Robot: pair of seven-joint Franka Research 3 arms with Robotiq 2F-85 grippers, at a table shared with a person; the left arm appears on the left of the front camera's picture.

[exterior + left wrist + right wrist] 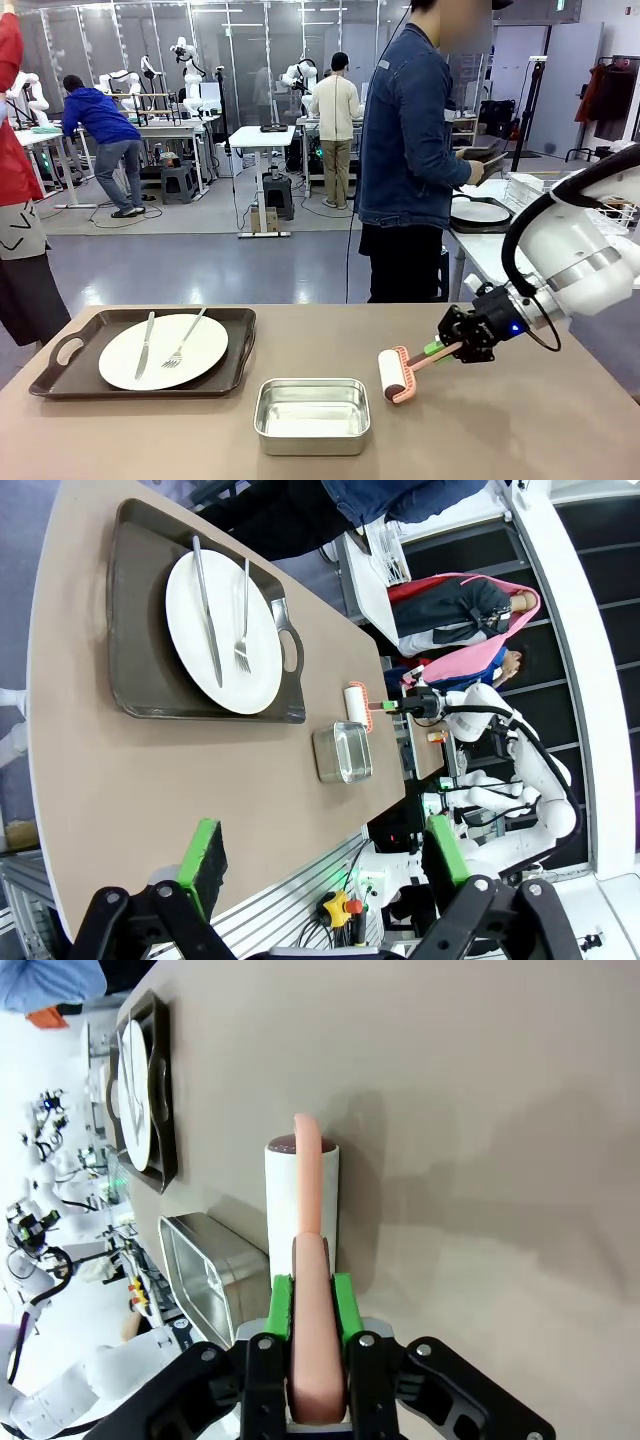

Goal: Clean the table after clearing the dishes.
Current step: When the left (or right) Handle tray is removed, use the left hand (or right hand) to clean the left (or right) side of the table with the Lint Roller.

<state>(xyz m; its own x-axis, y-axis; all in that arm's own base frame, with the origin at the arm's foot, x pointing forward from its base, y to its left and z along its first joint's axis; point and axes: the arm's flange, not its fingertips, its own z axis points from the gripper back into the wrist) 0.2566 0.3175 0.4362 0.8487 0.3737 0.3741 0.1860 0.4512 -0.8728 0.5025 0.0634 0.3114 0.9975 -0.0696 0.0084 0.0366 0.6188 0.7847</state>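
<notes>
On the beige table [520, 430] a white plate [163, 351] with a knife and fork lies on a dark brown tray [70, 375] at the left; the same plate [222, 630] and tray [135, 630] show in the left wrist view. My right gripper [447, 347] is shut on the pink handle of a lint roller [394, 375], whose white roll [300, 1200] rests on the tabletop [500, 1110]. In its own view the green pads [281, 1305] clamp the handle. My left gripper [325, 855] hangs open above the table's near edge, holding nothing.
A small steel pan [312, 414] sits at the front centre, just left of the roller. A person in a denim jacket [410, 130] stands at the far side, turned to a white side table [490, 250] holding another plate on a tray [480, 212].
</notes>
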